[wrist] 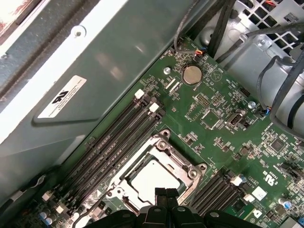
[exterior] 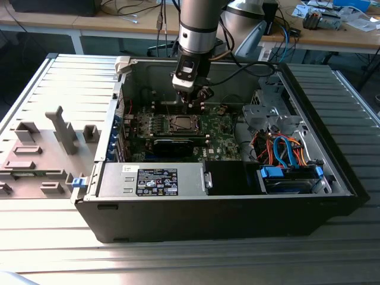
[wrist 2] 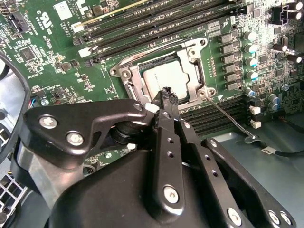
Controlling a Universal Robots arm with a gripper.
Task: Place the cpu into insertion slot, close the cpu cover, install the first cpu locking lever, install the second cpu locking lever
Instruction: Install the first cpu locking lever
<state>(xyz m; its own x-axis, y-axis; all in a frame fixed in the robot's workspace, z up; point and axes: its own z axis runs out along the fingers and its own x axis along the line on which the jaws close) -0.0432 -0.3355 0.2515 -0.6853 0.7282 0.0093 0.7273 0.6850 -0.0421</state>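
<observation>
The cpu [wrist 2: 160,78] lies silver face up in the insertion slot [exterior: 181,123] on the green board, inside the open computer case. The cpu cover [wrist 2: 196,71], a silver frame, lies flat around it; cpu [wrist: 151,176] and cover [wrist: 186,166] appear the same in the first wrist view. A thin metal locking lever [wrist 2: 228,118] sticks out from one socket corner, away from the socket. My gripper [wrist 2: 167,94] hovers just above the socket's edge, shut with nothing between its fingers. Its tips [wrist: 166,192] sit over the cover's rim, and it hangs just behind the socket [exterior: 191,107].
Long black memory slots [wrist 2: 156,23] run beside the socket on two sides. A long black card [exterior: 172,145] and a power supply [exterior: 151,180] lie nearer the case front. Orange and blue cables [exterior: 282,148] fill the exterior view's right. Grey fixtures [exterior: 62,127] stand outside the case.
</observation>
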